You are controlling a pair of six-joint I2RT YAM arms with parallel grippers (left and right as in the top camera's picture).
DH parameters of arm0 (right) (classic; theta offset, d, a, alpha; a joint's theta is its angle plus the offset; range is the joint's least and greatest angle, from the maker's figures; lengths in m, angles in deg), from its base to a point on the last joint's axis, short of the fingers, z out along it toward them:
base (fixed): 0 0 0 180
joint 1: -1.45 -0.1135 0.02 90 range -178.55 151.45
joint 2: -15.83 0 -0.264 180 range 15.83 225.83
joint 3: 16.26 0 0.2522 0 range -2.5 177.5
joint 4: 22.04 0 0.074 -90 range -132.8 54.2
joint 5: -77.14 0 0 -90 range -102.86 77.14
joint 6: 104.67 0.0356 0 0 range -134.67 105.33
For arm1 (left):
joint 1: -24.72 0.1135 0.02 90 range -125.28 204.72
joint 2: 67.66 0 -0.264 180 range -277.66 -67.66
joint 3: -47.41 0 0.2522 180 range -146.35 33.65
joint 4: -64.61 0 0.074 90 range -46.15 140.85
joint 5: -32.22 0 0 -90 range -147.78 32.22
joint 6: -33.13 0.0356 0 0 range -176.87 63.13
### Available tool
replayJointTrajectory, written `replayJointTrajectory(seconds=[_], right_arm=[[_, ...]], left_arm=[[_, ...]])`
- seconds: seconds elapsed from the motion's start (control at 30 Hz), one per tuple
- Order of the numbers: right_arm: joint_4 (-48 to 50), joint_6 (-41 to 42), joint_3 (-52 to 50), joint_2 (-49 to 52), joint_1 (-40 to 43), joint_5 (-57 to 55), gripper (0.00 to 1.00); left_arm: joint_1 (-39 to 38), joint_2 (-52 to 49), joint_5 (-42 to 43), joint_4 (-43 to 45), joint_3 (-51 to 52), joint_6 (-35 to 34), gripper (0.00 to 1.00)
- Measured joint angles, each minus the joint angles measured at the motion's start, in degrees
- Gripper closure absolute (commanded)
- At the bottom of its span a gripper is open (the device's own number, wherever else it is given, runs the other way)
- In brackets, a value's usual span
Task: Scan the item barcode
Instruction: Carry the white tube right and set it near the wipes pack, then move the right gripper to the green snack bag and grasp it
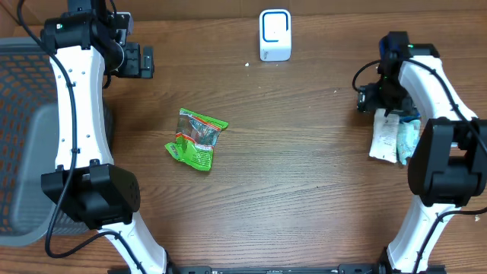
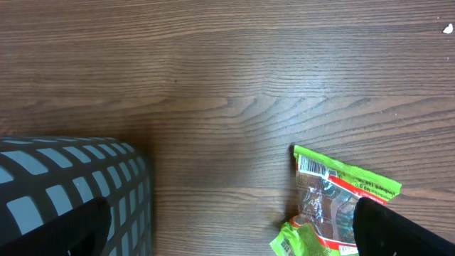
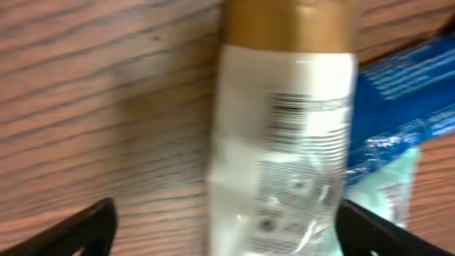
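Observation:
A white pouch [image 3: 284, 156] with a gold top lies flat on the wooden table, its barcode [image 3: 307, 117] facing up; it also shows at the right edge of the overhead view, pouch [image 1: 384, 135]. My right gripper [image 3: 227, 238] hovers over it, open, one finger on each side and neither touching. A green snack packet [image 1: 196, 138] lies left of centre, packet [image 2: 340, 200]. My left gripper [image 2: 227, 238] is open and holds nothing, gripper [image 1: 144, 61] at the far left. The white scanner [image 1: 275, 34] stands at the back.
A blue and teal packet [image 1: 409, 141] lies against the pouch's right side, packet [image 3: 398, 107]. A grey mesh basket [image 1: 23, 114] sits at the table's left edge, basket [image 2: 71, 178] under my left gripper's left finger.

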Motion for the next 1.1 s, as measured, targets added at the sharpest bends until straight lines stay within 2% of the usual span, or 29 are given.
replayJointTrajectory(seconds=[0.13,0.27,0.33,0.43,0.5,0.53,0.73,0.83,0.97,1.1], right_arm=[[-1.4,0.3,8.0,0.0,0.7,10.1,0.0],[2.6,0.4,16.6,-0.2,0.2,28.0,0.0],[6.5,0.5,18.0,-0.5,-0.8,37.1,0.0],[10.1,1.5,17.4,-0.6,-4.3,45.1,0.0],[11.3,3.5,16.3,-0.6,-7.3,47.0,0.01],[12.0,5.1,15.5,-0.6,-9.1,47.3,0.05],[18.6,18.7,5.6,-0.5,-21.4,43.7,0.13],[23.3,25.8,-1.1,0.0,-27.3,41.4,0.25],[31.0,33.2,-6.9,0.2,-31.4,39.8,0.3],[34.6,37.2,-8.6,0.2,-33.9,37.4,0.32]], left_arm=[[0.0,0.0,0.0,0.0,0.0,0.0,0.0],[0.0,0.0,0.0,0.0,0.0,0.0,0.0],[0.0,0.0,0.0,0.0,0.0,0.0,0.0],[0.0,0.0,0.0,0.0,0.0,0.0,0.0],[0.0,0.0,0.0,0.0,0.0,0.0,0.0],[0.0,0.0,0.0,0.0,0.0,0.0,0.0],[0.0,0.0,0.0,0.0,0.0,0.0,0.0],[0.0,0.0,0.0,0.0,0.0,0.0,0.0],[0.0,0.0,0.0,0.0,0.0,0.0,0.0],[0.0,0.0,0.0,0.0,0.0,0.0,0.0]])
